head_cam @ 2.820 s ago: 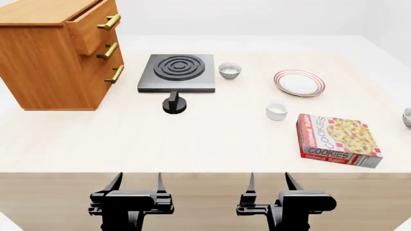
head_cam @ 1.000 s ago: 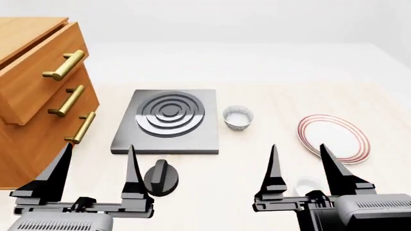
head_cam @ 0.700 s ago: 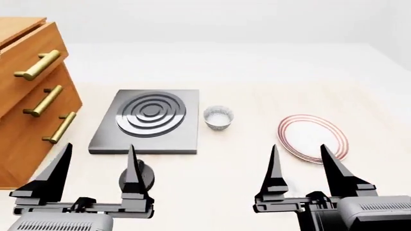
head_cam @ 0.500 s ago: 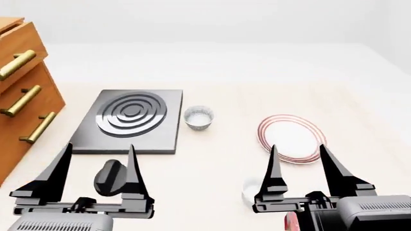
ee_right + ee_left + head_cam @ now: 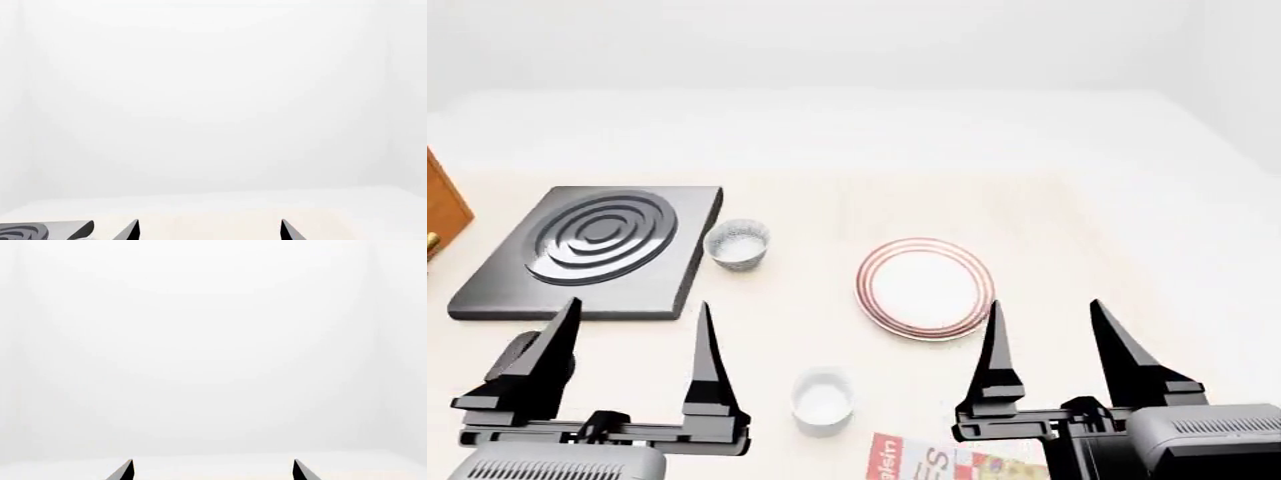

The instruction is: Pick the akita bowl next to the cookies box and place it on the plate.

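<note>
The akita bowl next to the cookies box is out of view. Only a red corner of the cookies box [image 5: 924, 461] shows at the bottom edge of the head view. The plate [image 5: 925, 287], white with red rings, lies mid-table, beyond and between my grippers. My left gripper [image 5: 635, 306] and right gripper [image 5: 1045, 306] hover low in front, both open and holding nothing. The wrist views show the spread tips of the left gripper [image 5: 213, 471] and right gripper [image 5: 209, 231] against white background and a strip of the table.
A speckled bowl [image 5: 737, 244] stands beside the black stove plate [image 5: 594, 250], whose corner also shows in the right wrist view [image 5: 40, 231]. A plain white cup [image 5: 823, 400] sits near the box. A black knob [image 5: 515, 351] and a wooden cabinet corner [image 5: 441, 212] are at the left.
The head view has swung right: stove, speckled bowl, plate and cup slid left, the cabinet nearly left the picture, and the cookies box corner grew. Both grippers stay open.
</note>
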